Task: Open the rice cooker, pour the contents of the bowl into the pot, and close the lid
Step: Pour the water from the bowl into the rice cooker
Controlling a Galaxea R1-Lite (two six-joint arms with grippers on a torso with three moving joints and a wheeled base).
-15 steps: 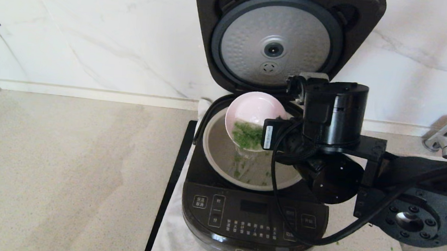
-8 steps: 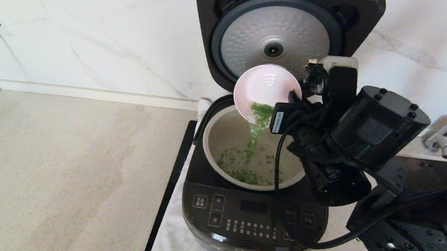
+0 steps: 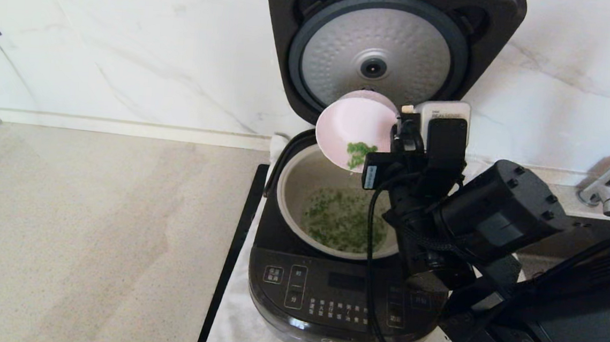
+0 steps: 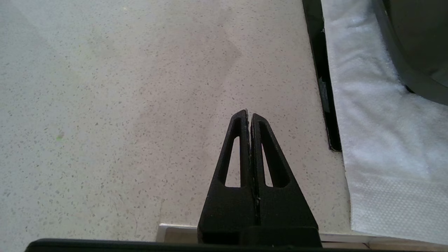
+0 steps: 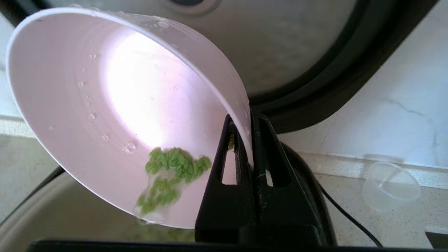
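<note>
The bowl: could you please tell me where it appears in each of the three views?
Head view: the bowl hangs tilted over the pot, in front of the lid.
Left wrist view: not in it.
Right wrist view: it fills the frame's left half, rim pinched in the right gripper.
Shared landmark: the green bits clinging inside the bowl.

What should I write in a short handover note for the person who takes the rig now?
Right gripper: shut on the rim of the bowl, tipped steeply over the pot.
Left gripper: shut, empty, parked over the bare counter.
Done: lid stands open; most of the green bits lie in the pot.
Left: a small clump sticks near the bowl's lower rim; shake it out, set the bowl down, close the lid.
</note>
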